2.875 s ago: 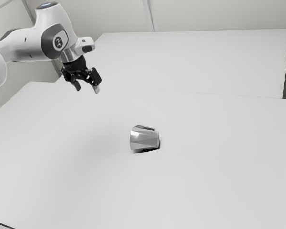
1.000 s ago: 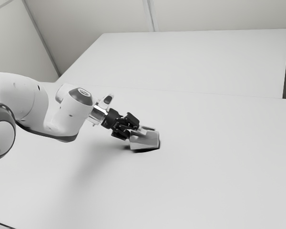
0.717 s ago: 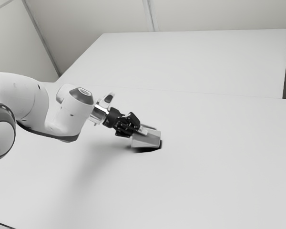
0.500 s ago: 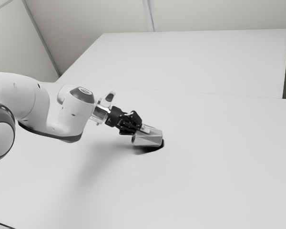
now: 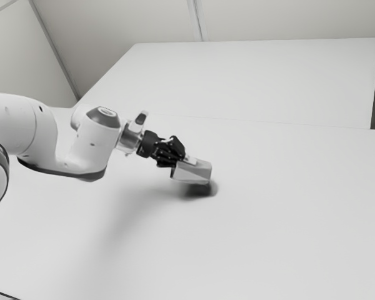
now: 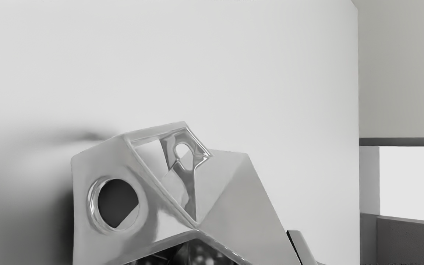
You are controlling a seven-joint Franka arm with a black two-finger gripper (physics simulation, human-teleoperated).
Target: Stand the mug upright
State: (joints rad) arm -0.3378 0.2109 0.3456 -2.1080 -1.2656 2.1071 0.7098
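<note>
The grey faceted mug [image 5: 192, 172] is held in the exterior view on its side and tilted, above its own shadow and apart from the table [image 5: 269, 219]. My gripper [image 5: 184, 159] is shut on it at the end nearer the arm. In the wrist view the mug [image 6: 237, 198] shows angular faces, a round hole and an open frame-like part. There my gripper [image 6: 269, 254] has one fingertip [image 6: 302, 246] against the mug's outer side; the mug hides most of the other finger.
A second pale surface [image 5: 256, 81] stands behind the table in the exterior view. A dark thin edge [image 5: 3, 294] crosses that view's lower left corner. Pale walls rise behind.
My gripper has come down from the exterior view's upper left to the mug and closed on it. Over the last second the mug has risen off the table with it, its shadow separating.
</note>
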